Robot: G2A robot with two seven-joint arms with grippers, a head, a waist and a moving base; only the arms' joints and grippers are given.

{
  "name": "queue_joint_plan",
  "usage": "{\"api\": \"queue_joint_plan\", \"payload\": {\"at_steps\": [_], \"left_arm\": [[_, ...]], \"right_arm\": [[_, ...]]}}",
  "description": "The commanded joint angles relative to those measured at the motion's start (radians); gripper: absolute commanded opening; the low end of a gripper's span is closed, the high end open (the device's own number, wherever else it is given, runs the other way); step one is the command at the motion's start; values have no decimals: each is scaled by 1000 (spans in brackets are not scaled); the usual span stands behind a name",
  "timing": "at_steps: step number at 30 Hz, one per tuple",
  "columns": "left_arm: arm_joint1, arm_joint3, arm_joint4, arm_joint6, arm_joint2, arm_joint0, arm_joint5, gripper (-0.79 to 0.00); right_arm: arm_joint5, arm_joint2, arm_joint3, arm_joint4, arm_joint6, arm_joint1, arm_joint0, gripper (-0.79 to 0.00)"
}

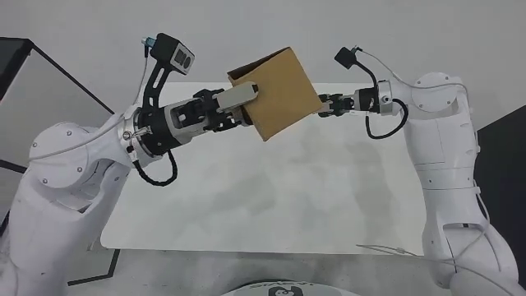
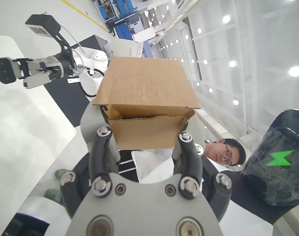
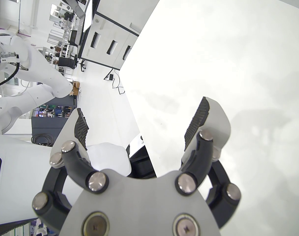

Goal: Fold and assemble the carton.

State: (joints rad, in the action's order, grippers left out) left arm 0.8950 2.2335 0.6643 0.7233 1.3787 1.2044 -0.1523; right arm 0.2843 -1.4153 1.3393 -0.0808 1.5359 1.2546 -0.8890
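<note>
Plain brown cardboard carton held in the air over the white tabletop's far edge.
My left tool is clamped on the carton's open end, where a flap bends inward; my right tool sits near its opposite corner without touching it, jaws spread apart and empty.

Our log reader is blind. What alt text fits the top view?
The left gripper holds a brown cardboard carton above the far edge of the white table. The right gripper sits close beside the carton's opposite side.
</note>
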Motion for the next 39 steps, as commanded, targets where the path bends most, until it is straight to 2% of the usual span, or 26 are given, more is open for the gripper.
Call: {"api": "queue_joint_plan", "payload": {"at_steps": [1, 7, 18, 25, 33, 39], "left_arm": [[2, -17, -5, 15, -2, 8, 60, -785], [8, -54, -58, 79, -15, 13, 244, -785], [10, -53, -61, 77, -23, 20, 260, -785], [24, -66, -124, 115, -58, -12, 489, -785], [36, -82, -259, 156, -109, -59, 669, -785], [36, -82, -259, 156, -109, -59, 669, -785]], "right_arm": [[0, 0, 0, 0, 0, 0, 0, 0], [0, 0, 0, 0, 0, 0, 0, 0], [0, 0, 0, 0, 0, 0, 0, 0], [0, 0, 0, 0, 0, 0, 0, 0], [0, 0, 0, 0, 0, 0, 0, 0], [0, 0, 0, 0, 0, 0, 0, 0]]}}
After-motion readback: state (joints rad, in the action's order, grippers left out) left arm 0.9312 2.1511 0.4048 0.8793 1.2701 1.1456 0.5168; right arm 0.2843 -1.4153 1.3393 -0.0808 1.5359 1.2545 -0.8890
